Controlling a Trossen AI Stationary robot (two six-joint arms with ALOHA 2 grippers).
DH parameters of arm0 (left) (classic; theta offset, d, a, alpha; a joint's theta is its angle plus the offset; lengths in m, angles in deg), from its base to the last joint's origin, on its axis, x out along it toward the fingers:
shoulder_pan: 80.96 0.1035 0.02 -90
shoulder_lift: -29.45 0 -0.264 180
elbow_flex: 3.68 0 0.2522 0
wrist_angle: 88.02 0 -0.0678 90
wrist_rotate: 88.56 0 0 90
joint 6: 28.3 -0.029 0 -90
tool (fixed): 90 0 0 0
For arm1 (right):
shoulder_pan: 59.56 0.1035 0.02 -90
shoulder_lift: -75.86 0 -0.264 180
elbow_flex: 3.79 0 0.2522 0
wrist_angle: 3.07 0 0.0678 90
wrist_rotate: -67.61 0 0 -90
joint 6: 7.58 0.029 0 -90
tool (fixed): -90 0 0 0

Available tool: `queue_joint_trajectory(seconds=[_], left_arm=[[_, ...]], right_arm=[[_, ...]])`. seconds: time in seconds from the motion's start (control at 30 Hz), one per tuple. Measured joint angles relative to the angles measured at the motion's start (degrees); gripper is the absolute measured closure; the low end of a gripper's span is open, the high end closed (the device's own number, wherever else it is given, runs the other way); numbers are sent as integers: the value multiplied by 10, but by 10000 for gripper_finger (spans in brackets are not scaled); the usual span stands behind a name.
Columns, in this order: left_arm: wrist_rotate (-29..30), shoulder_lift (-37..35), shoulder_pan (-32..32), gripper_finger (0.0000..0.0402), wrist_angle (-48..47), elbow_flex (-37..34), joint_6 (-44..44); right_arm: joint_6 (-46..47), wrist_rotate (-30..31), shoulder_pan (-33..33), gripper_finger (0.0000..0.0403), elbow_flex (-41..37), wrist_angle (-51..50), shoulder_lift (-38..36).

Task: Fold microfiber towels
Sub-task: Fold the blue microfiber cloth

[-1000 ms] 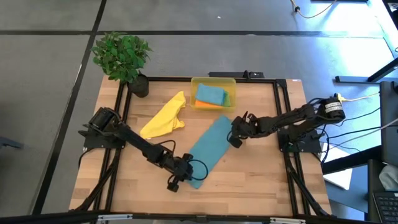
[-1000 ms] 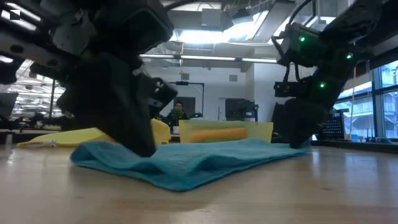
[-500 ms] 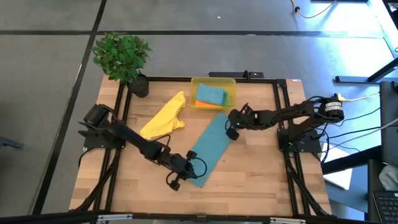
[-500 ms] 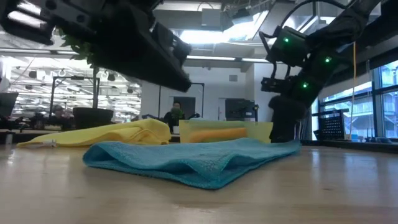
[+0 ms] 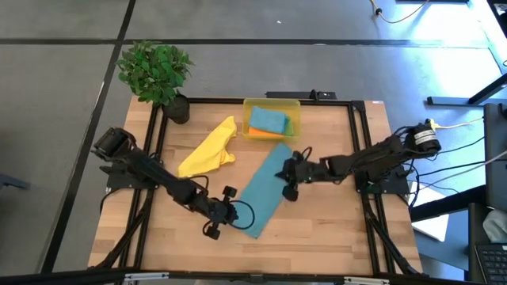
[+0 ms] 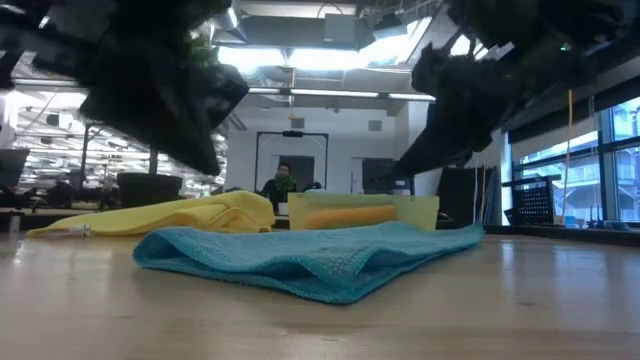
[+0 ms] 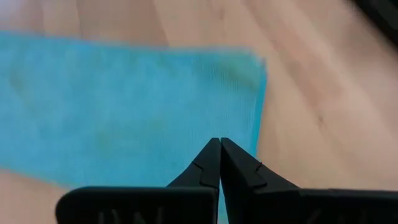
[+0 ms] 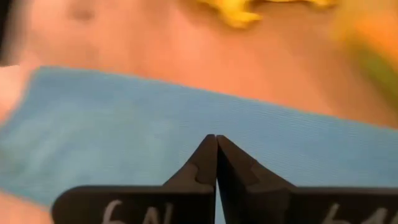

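A light teal-blue towel (image 5: 265, 190) lies folded into a long strip on the table, running slantwise from near the bin toward the near edge. In the low view this towel (image 6: 310, 262) lies flat with a soft fold at its near side. My left gripper (image 5: 231, 214) hangs shut just above the strip's near end (image 7: 155, 106). My right gripper (image 5: 281, 175) hangs shut above the strip's far half (image 8: 155, 137). A yellow towel (image 5: 210, 149) lies crumpled left of the strip. Teal, orange and green towels lie in the yellow bin (image 5: 272, 104).
A potted plant (image 5: 154, 71) stands at the table's far left corner. A black frame rail (image 5: 356, 150) runs along the table's edges. Bare wood shows at the near left (image 5: 150, 229) and the near right (image 5: 325, 222).
Both shut grippers have risen off the teal strip's ends. My left gripper has drawn back toward the table's left edge. My right gripper has tipped flatter and gone toward the near edge, over the strip. The towel stays lying folded.
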Motion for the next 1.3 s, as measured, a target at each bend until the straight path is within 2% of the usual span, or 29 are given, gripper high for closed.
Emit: queue_joint_trajectory(seconds=[0.07, 0.2, 0.27, 0.4, 0.57, 0.7, 0.9, 1.03, 1.2, 1.3], left_arm=[[2, 0, -1, 400, 17, -18, 6], [-15, -25, -8, 401, 140, -67, -37], [-20, -36, 0, 401, 182, -99, -36], [-13, -37, 30, 401, 234, -160, 37], [-18, -31, 29, 401, 232, -198, 145], [-24, -31, 4, 401, 234, -201, 173], [-22, -4, -15, 401, 235, -186, 174], [-15, 8, -22, 401, 221, -178, 121], [36, -6, -32, 398, 217, -164, 32], [42, -10, -32, 398, 212, -154, -12]], right_arm=[[0, -19, 27, 397, -2, 56, 25], [1, -62, 67, 397, 5, 163, 83], [0, -78, 83, 397, 19, 181, 114], [0, -92, 107, 397, 72, 177, 178], [1, -105, 127, 397, 128, 117, 235], [18, -104, 127, 397, 145, 56, 243], [12, -103, 135, 397, 147, 59, 222], [-18, -100, 148, 397, 148, 55, 204], [-31, -92, 160, 397, 148, 51, 201], [-31, -91, 160, 397, 148, 44, 200]])
